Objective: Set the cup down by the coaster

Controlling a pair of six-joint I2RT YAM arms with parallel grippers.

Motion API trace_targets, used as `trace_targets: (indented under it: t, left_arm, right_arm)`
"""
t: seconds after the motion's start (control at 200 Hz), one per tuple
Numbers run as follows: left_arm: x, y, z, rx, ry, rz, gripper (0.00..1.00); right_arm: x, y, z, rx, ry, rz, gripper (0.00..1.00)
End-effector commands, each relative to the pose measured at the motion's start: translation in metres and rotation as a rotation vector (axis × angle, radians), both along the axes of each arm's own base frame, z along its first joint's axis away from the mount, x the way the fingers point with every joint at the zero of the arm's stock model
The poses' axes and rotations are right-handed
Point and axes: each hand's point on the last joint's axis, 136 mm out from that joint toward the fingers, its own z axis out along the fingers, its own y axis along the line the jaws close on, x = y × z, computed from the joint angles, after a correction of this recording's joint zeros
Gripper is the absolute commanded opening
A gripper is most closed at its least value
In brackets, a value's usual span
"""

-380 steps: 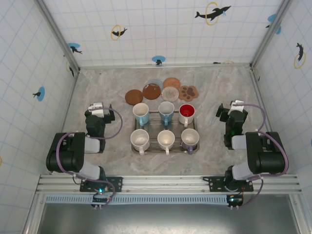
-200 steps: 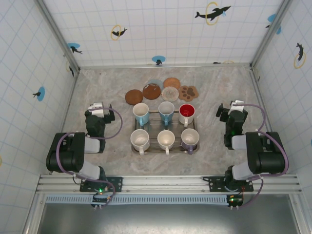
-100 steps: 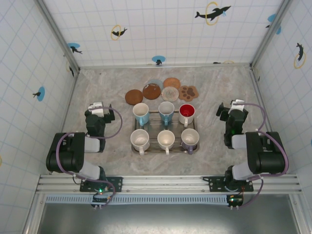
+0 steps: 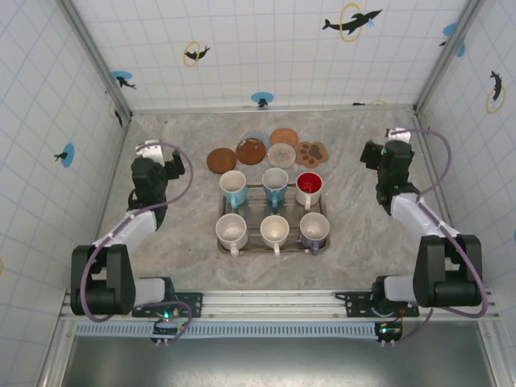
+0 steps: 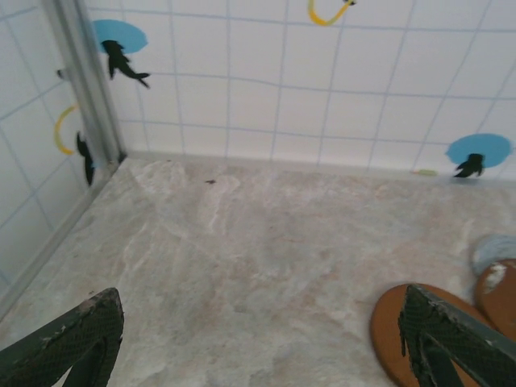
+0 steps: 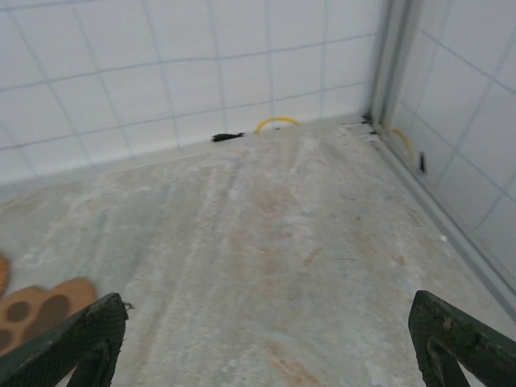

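Both arms have unfolded from their tucked rest and carried the jaws toward the far side. The left gripper (image 4: 155, 165) now hangs over bare table (image 4: 185, 242) on the left, and the right gripper (image 4: 387, 157) hangs over bare table on the right. Each pair of jaws is spread wide with nothing between them. From the left wrist, a brown coaster (image 5: 391, 330) lies just beside the right-hand finger. Nothing else has shifted: the six cups (image 4: 274, 230) sit as before in two rows on the tray (image 4: 260, 211) at the middle, with the coasters (image 4: 251, 151) clustered just beyond them. I'd say the reach has only begun, and no cup has been picked yet.
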Motion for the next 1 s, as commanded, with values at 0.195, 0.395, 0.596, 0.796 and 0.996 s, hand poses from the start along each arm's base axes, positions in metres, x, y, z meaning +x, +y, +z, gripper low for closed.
trace_targets:
  t: [0.195,0.395,0.596,0.796,0.996]
  left_arm:
    - [-0.007,-0.092,0.033,-0.061,0.066,-0.291,0.90]
    - [-0.014,-0.135,0.052,-0.096,0.050,-0.426,0.90]
    - [-0.022,-0.154,0.064,-0.124,0.029,-0.499,0.90]
    - [-0.024,-0.159,0.067,-0.110,0.024,-0.508,0.88]
    - [-0.021,-0.155,0.063,-0.078,0.045,-0.481,0.88]
  right_arm:
    - [0.029,0.096,-0.004,0.018,0.293,0.231,0.87]
    - [0.063,0.146,-0.025,0.059,0.414,0.321,0.84]
    - [0.093,0.181,-0.063,0.052,0.562,0.363,0.83]
    - [0.119,0.199,-0.092,0.065,0.635,0.359,0.79]
    - [0.133,0.207,-0.114,0.061,0.665,0.337,0.75]
